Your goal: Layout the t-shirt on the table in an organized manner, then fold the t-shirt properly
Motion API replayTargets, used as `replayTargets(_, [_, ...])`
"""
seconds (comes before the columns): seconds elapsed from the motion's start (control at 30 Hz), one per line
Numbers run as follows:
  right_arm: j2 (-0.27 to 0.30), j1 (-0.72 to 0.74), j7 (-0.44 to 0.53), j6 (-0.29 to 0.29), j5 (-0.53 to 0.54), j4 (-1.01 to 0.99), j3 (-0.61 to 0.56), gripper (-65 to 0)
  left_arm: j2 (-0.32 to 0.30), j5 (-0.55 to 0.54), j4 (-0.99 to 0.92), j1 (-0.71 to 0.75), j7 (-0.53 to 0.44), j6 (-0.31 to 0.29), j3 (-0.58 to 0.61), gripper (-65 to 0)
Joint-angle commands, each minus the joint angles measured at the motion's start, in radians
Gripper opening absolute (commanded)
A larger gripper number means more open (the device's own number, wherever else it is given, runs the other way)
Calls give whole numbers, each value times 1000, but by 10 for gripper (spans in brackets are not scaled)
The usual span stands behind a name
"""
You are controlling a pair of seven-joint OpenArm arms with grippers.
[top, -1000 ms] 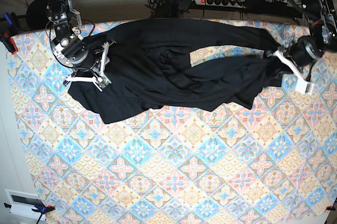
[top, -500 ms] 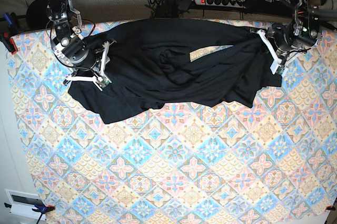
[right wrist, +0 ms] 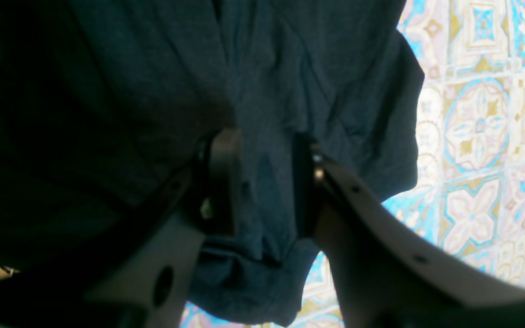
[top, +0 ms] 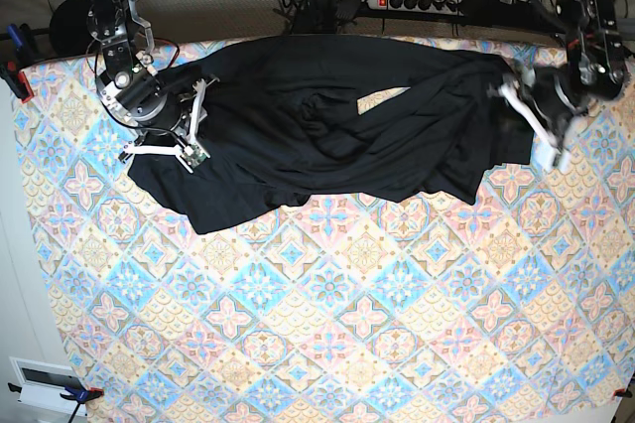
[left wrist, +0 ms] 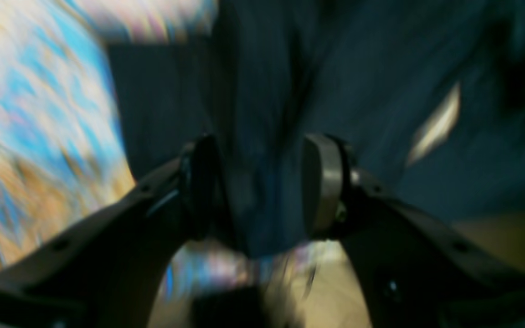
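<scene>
**Shirt spread along far edge; both my jaws apart above it**

The t-shirt (top: 327, 130) lies on the tabletop (top: 347, 324), bunched and creased along the far side; it spans most of the width, with a small gap in the folds near the middle where the tile pattern shows through; the near part of the tabletop is bare patterned cloth.

My right gripper (top: 190, 125) sits over the shirt's end at the base view's left; in the right wrist view the jaws stand partly apart with a fold of black fabric running below them; the pads (right wrist: 226, 177) hover above the cloth, so I read it as holding nothing (part open, fabric lies on the table below the pads).

My left gripper (top: 541, 125) is at the opposite end, base view's right, over the shirt's edge; left wrist view is heavily motion-blurred; the jaws stand clearly apart, the gap is empty, and the pads (left wrist: 319, 187) show space between them and the cloth; so apart, not gripping.

Power strip (top: 422, 1) and cables lie beyond the far edge.
</scene>
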Motion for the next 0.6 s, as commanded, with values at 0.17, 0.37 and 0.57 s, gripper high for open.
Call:
replayTargets(0.17, [9, 29, 15, -4, 2, 21, 5, -472, 74, 10, -251, -230, -7, 5, -12, -355])
replayTargets(0.37, [9, 29, 15, -4, 2, 21, 5, -472, 137, 163, -418, -366, -71, 5, 23, -355])
replayTargets(0.57, [9, 29, 16, -4, 2, 21, 5, -472, 164, 294, -610, -440, -222, 5, 189, -355])
